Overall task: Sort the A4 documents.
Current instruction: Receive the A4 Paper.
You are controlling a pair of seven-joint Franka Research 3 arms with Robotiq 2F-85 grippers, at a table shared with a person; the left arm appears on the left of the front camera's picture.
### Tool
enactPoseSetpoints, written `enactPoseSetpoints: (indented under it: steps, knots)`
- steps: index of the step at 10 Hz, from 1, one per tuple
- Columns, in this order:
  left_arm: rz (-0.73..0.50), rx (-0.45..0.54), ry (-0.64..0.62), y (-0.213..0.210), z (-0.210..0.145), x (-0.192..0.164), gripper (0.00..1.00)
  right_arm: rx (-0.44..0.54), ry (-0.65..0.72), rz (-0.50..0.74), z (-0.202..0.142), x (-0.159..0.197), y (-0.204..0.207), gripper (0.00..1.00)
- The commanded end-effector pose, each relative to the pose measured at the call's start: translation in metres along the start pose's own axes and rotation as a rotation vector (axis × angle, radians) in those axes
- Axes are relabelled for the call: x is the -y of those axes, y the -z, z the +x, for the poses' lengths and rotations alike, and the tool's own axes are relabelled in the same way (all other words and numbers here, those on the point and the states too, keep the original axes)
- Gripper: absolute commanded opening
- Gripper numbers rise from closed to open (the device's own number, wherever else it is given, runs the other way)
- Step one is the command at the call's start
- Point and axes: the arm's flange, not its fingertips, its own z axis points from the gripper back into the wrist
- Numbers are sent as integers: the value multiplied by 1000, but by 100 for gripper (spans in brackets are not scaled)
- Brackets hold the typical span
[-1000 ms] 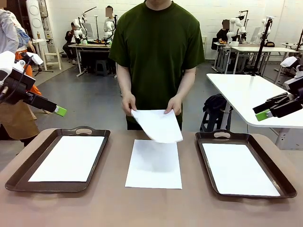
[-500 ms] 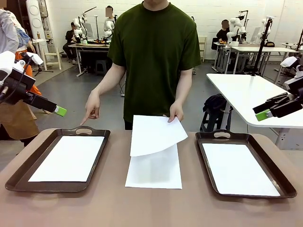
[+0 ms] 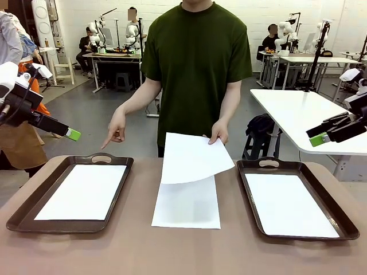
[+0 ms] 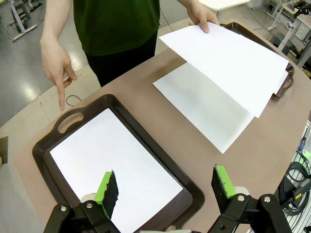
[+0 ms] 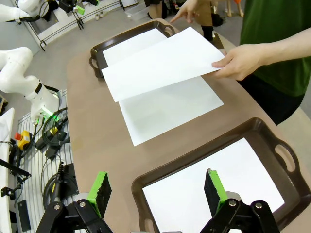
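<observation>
1. Take the counter (image 3: pixel 172 252) as a dial seen from the robot's side. The held sheet (image 3: pixel 192 157) hangs over the centre. A holding hand (image 3: pixel 218 133) pinches its 1 o'clock corner.
2. The pointing hand (image 3: pixel 116 129) aims down at the 12 o'clock handle of the left tray (image 3: pixel 69 226).
3. A flat sheet (image 3: pixel 186 209) lies at centre. The left tray at 9 and the right tray (image 3: pixel 246 195) at 3 each carry one sheet.
4. The left fingers (image 3: pixel 73 134) are raised out past 9 o'clock, apart and empty. The right fingers (image 3: pixel 319 139) are the same past 3.
5. Risk: the held sheet is limp and bowed, so a hard or skewed grab could crease it or tear it from the one-handed pinch.
6. Risk: the point seems to mean the left tray, so putting it in the right tray would likely missort it.
7. Room: the held sheet's 8 o'clock edge hangs free in open air. Bare counter strips flank the flat sheet. The raised tray rims could snag a sheet carried low.
</observation>
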Motion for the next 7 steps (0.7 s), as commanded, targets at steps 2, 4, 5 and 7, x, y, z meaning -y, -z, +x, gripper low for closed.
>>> enactPoseSetpoints:
  steps: [2, 4, 5, 7]
  knots:
    - [0, 0, 0, 0, 0, 0, 100, 22, -12, 6, 0, 0, 1, 100]
    - [-119, 40, -93, 21, 6, -5, 100, 22, -12, 6, 0, 0, 1, 100]
    - [-169, 65, -156, 32, 12, -10, 100, 22, -12, 6, 0, 0, 1, 100]
    - [-296, 109, -348, 60, 20, -23, 100, 22, -12, 6, 0, 0, 1, 100]
